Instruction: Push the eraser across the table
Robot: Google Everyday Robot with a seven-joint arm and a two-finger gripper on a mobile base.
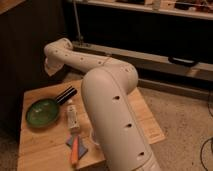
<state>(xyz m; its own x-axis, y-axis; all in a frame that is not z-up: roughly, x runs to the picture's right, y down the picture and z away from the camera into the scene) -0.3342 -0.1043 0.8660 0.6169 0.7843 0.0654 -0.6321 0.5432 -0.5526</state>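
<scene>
The eraser [66, 94] is lying on the table [40, 145] near its far edge, just behind and right of the dish [42, 111]. A bottle [73, 118] is lying in front of the eraser, beside the dish. A marker [75, 151] is resting near the front edge, seemingly on a small cloth [82, 144]. The arm [110, 110] is crossing the table's right side; the gripper [50, 69] is hanging up behind the eraser, near the far left corner.

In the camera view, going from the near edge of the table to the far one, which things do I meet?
Orange marker → white bottle → eraser → claw, shut, up by the far left corner of the table. The green plate lies level with the bottle, so it is left out.
</scene>
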